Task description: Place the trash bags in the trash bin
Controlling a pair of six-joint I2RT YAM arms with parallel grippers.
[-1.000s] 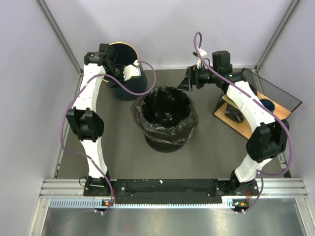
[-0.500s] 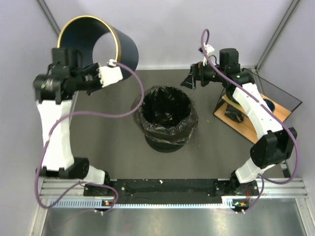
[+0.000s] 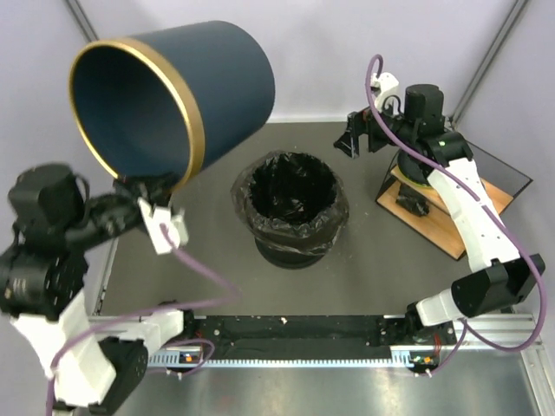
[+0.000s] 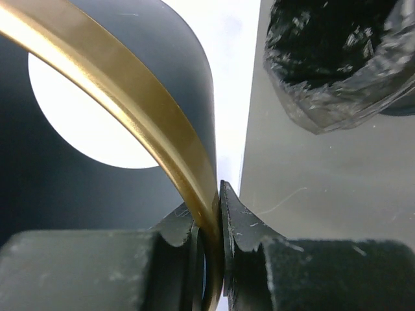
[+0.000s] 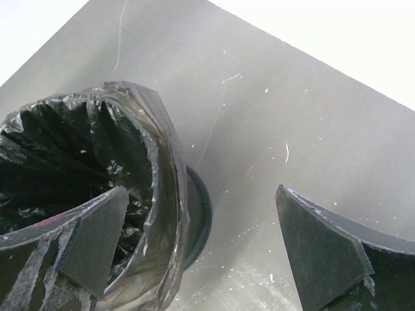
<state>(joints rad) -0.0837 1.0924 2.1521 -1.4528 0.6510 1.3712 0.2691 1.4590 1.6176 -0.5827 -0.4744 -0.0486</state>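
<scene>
The blue bin (image 3: 173,95) hangs tilted high in the air, pinched only at its gold rim (image 4: 130,103) by the nearly closed left gripper (image 4: 209,207), so it could swing or slip free and drop onto the black bag (image 3: 290,195) standing on the table (image 3: 208,260) below, close under the wide-open, empty right gripper (image 5: 201,194).

One navy trash bin (image 3: 217,87), one black trash bag (image 3: 290,204), one dark round base (image 3: 286,254), two wooden boards (image 3: 436,227).

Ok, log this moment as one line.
left fingers: shut on trash bin rim, bin airborne | right fingers: open, empty | trash bag: on table
</scene>
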